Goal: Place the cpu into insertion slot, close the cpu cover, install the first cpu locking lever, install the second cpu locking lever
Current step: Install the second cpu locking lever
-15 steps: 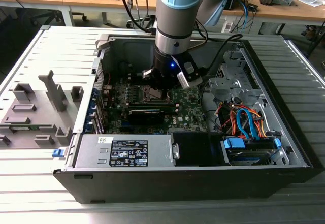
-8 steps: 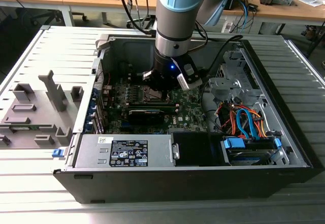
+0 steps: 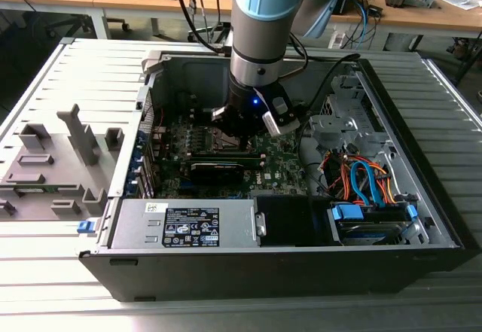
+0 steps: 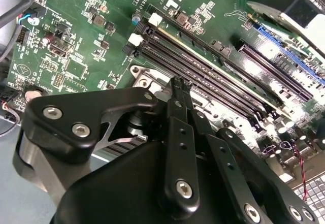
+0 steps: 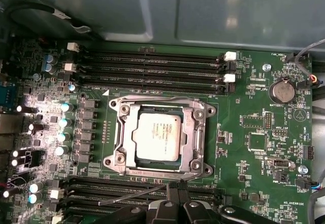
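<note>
Case (image 3: 422,121): open computer chassis, lying on a slatted grey table (image 3: 45,83), motherboard facing up.
Arm (image 3: 263,16): reaching down into the chassis over the board, wrist just above the socket area.
Motherboard (image 5: 254,112): green, with long black memory slots (image 5: 152,71) on both sides of the socket.
Insertion slot (image 5: 200,132): square, metal-rimmed, mid-board in the first wrist view.
Cpu cover (image 5: 195,125): lowered flat around the chip, window framing it.
Cpu (image 5: 158,136): seated inside the socket, silvery face up.
Lever (image 5: 132,196): thin wire rod, slanting beside the socket edge nearest the fingers.
Gripper (image 5: 173,187): fingertips pressed together, tip just off the socket's near edge, by the rod; pinching it or not, cannot tell.
</note>
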Motion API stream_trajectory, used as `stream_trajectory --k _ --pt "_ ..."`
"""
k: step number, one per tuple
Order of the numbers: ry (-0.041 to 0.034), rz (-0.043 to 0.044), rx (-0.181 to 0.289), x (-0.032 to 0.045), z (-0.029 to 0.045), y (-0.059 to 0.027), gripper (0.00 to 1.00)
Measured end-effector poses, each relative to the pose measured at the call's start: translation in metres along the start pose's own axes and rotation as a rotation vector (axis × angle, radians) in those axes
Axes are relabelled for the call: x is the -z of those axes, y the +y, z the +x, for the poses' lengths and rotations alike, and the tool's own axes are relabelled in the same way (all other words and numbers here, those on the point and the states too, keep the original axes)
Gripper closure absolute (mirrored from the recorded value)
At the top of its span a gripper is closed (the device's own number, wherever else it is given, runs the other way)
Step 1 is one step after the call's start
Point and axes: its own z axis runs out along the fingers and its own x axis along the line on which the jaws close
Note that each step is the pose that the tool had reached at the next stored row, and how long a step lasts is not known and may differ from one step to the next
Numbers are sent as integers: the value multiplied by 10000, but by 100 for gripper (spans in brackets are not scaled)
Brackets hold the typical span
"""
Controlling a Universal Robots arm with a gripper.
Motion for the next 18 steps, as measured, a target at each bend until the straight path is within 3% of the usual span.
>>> stream_trajectory --k 18 --pt "-1 0 0 -39 25 -29 89"
